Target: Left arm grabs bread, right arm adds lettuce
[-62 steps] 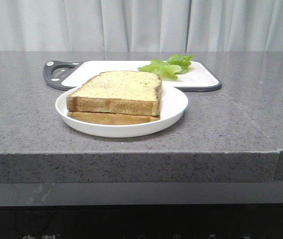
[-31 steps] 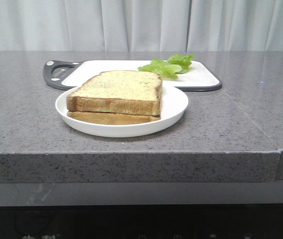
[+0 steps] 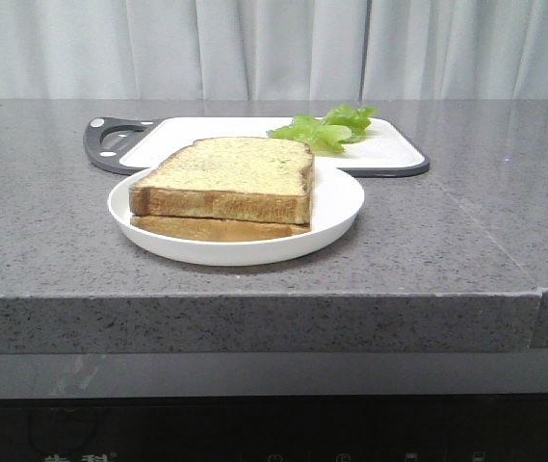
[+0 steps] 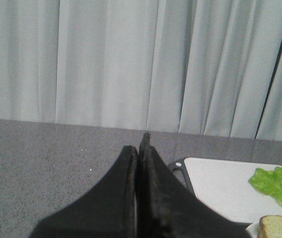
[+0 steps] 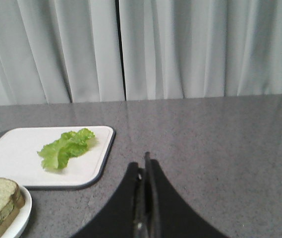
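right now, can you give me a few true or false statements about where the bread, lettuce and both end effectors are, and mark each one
1. The bread lies on top of a thinner slice on the white plate. True.
2. The lettuce sits on the plate beside the bread. False: it lies on the white cutting board behind the plate.
3. The left end effector is shut and holds nothing. True.
4. The right end effector is gripping the lettuce. False: it is shut on nothing, apart from the lettuce.
5. Both end effectors show in the front view. False: neither appears there.
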Robot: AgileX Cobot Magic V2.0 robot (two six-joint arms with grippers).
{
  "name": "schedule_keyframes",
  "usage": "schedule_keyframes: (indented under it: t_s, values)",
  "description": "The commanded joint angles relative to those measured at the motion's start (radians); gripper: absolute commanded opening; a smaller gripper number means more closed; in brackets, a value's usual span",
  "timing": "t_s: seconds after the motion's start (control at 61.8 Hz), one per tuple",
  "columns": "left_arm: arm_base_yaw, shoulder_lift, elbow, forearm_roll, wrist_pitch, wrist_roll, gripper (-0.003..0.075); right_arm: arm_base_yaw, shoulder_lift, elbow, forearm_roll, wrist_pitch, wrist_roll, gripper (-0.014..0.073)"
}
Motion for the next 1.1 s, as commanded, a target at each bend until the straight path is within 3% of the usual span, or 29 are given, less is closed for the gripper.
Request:
schedule_keyframes:
  t_s: [0.0,0.178,0.583,0.68,0.842,0.923,1.085]
  values:
    - [0.003,0.09,-0.08,0.005,0.011,0.005,-0.002,-0.007,0.079,-0.071,-0.002,0.029,-0.005,-0.0067]
    - [0.003,0.178,-0.073,-0.002,0.043,0.005,-0.002,-0.007,0.179,-0.06,-0.002,0.108,-0.005,-0.0067]
    - [0.003,0.274,-0.046,-0.006,0.101,0.005,-0.0008,-0.007,0.261,-0.04,-0.002,0.115,-0.012,-0.0057]
    - [0.001,0.294,-0.046,-0.006,0.119,0.006,0.0114,-0.007,0.261,-0.04,-0.002,0.115,-0.025,0.0053]
    - [-0.001,0.353,-0.046,-0.067,0.14,0.032,0.0453,-0.007,0.261,-0.04,-0.002,0.116,-0.025,0.0393]
    - [-0.001,0.394,-0.061,-0.183,0.181,0.147,0.0473,-0.007,0.261,-0.04,-0.002,0.117,-0.025,0.0471]
    - [-0.001,0.529,-0.132,-0.455,0.339,0.325,0.0443,-0.007,0.261,-0.04,-0.002,0.117,-0.025,0.0467]
